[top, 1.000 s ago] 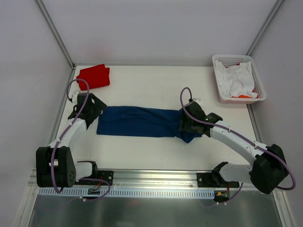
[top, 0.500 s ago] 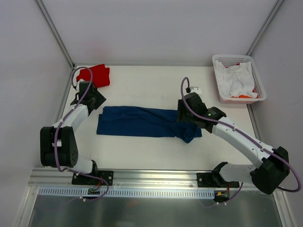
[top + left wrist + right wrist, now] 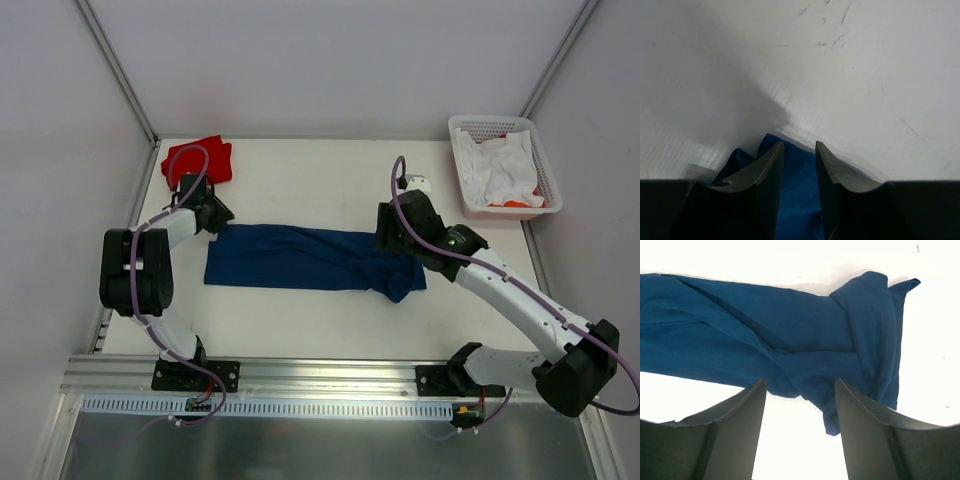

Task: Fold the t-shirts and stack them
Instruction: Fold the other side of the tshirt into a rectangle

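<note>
The navy t-shirt point(image 3: 300, 257) lies as a long strip across the surface point(image 3: 320, 180), its left corner between the left claw's parted fingers and the open right claw point(image 3: 800, 381) poised over its right end, likely for a crosswise fold before it joins the folded red t-shirt point(image 3: 198, 160) at far left.

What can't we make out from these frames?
Left gripper: left wrist view shows the navy t-shirt between its fingers; the bottom edge cuts off how far it extends.
Red t-shirt: top view, near edge behind the left gripper; folds too small to read.
Basket: top view, white cloth covers most of an orange item.
Navy t-shirt's inner layers: hidden by its own folds in every view.
</note>
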Available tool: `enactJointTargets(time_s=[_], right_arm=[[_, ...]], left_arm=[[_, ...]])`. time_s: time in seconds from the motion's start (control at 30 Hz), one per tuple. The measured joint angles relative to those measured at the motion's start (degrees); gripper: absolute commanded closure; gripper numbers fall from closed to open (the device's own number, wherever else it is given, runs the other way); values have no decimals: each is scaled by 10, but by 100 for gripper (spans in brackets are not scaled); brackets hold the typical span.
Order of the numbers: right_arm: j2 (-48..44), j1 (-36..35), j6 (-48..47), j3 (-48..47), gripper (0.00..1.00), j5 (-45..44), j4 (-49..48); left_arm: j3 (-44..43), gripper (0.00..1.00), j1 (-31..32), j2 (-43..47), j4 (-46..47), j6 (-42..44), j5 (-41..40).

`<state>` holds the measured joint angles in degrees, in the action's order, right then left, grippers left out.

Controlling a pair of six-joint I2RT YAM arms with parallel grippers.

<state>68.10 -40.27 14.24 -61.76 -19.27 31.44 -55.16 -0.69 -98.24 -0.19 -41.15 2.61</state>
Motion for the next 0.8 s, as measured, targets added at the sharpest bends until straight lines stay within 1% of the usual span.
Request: enactJointTargets(time_s=[0.17,0.3,0.53,0.8], right_arm=[[2,0,0,0,41,3,0],[5,0,0,0,41,7,0],[7,-1,0,0,41,14,-1],[7,-1,0,0,41,21,-2]], left_arm=[[-7,64,0,0,3,4,-2],[-7,64,0,8,0,11,-7],[-7,64,0,34,-23,23,-48],[-8,65,0,36,-36,33,-75]])
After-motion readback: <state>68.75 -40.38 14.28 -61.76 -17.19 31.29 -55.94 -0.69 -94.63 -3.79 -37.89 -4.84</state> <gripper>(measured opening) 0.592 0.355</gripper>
